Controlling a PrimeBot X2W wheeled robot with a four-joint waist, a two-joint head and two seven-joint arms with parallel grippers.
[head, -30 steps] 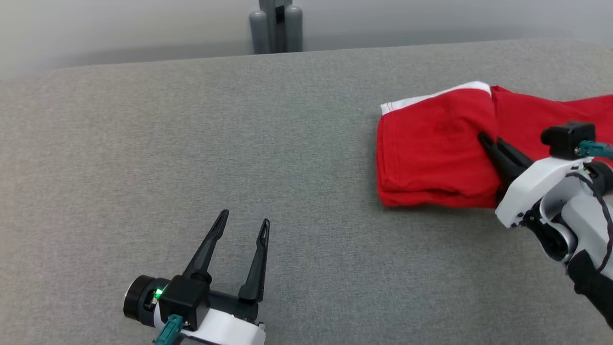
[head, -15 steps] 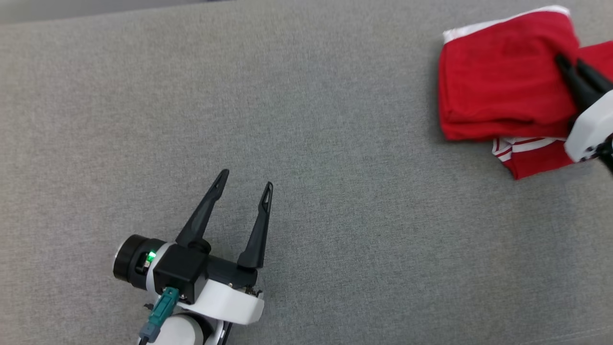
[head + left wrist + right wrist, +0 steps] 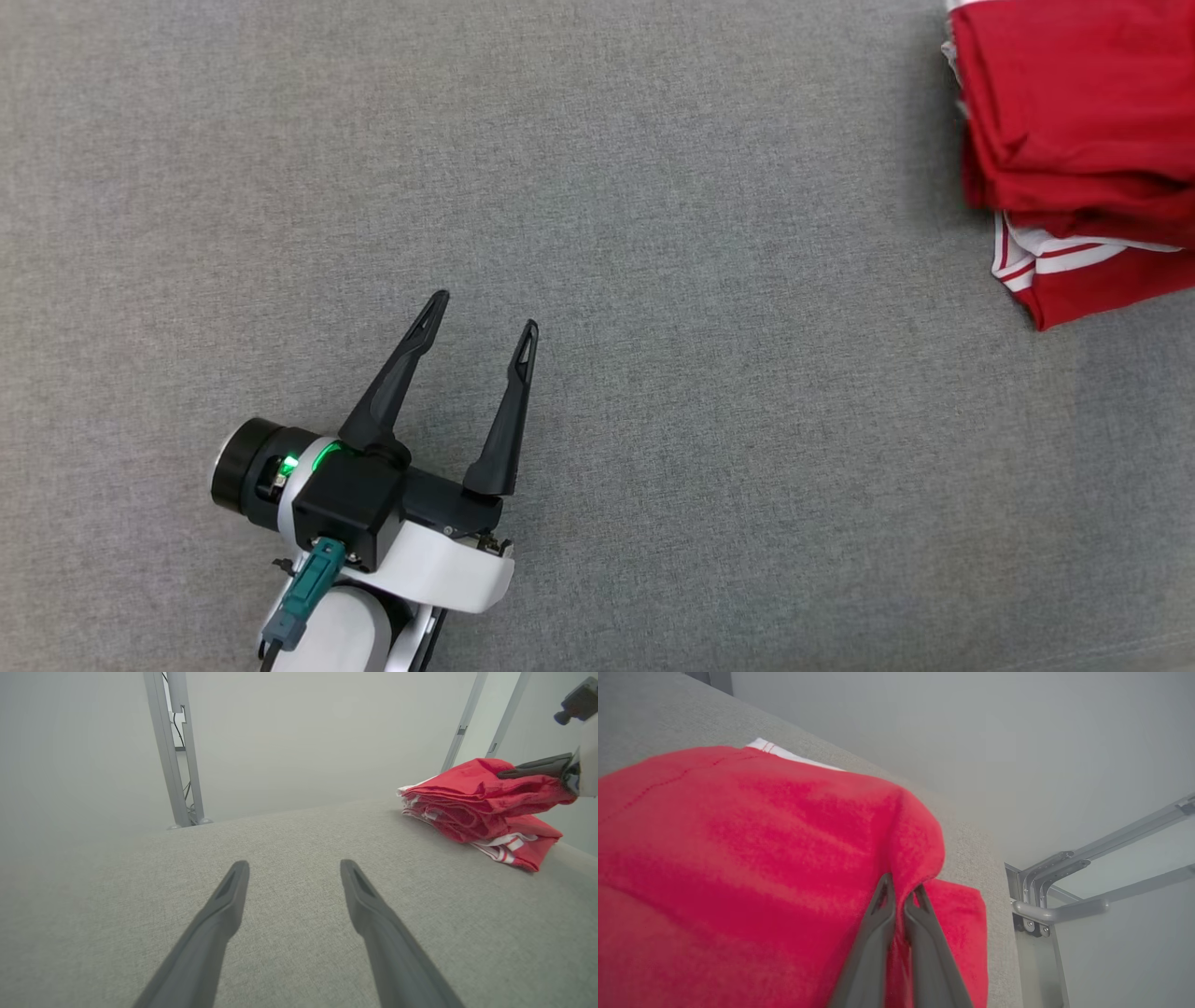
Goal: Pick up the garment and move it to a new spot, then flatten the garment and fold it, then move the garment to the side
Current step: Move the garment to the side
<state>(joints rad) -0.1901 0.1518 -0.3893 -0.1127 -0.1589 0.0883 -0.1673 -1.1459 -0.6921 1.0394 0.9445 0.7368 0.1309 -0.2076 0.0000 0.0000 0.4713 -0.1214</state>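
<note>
Two grippers inspected, for your record. Your left gripper point(image 3: 485, 311) sits low over the grey fabric surface point(image 3: 709, 280) at the near left. Its white wrist point(image 3: 420, 571) comes in from the bottom edge of the head view, and its fingers point away and slightly right, spread wide with nothing between them. Your right gripper point(image 3: 903, 883) has its fingers pressed together on a pinched fold of the red garment point(image 3: 1074, 112). The folded garment, with white-and-red striped trim at its lower layer, lies at the surface's far right, well apart from the left gripper. Its top layers are raised at the pinch.
</note>
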